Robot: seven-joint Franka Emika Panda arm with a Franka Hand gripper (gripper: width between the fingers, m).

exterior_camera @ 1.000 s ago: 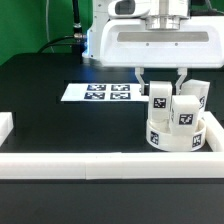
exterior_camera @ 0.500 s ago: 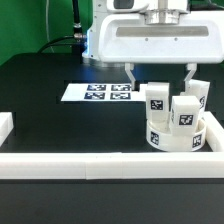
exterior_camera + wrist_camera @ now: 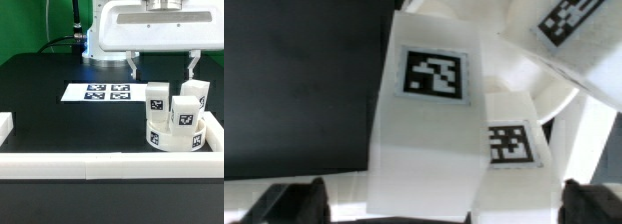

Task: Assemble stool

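Note:
The stool stands at the exterior view's right, by the front rail: a round white seat disc [image 3: 172,137] with three white tagged legs upright in it, one at the left [image 3: 158,99], one in front [image 3: 184,112], one at the right [image 3: 197,94]. My gripper [image 3: 163,66] hangs open and empty just above the legs, a finger on either side of them. In the wrist view a tagged leg [image 3: 436,110] fills the middle, with another tagged leg [image 3: 514,146] behind it, and the dark fingertips [image 3: 295,203] stand wide apart at the edge.
The marker board [image 3: 97,92] lies flat on the black table behind the stool, to the exterior view's left. A long white rail [image 3: 100,163] runs along the front edge, with a short white block [image 3: 5,125] at the left and a rail [image 3: 211,134] at the right.
My gripper opened wide, let go of the left leg and rose straight up off the legs. The stool has not moved.

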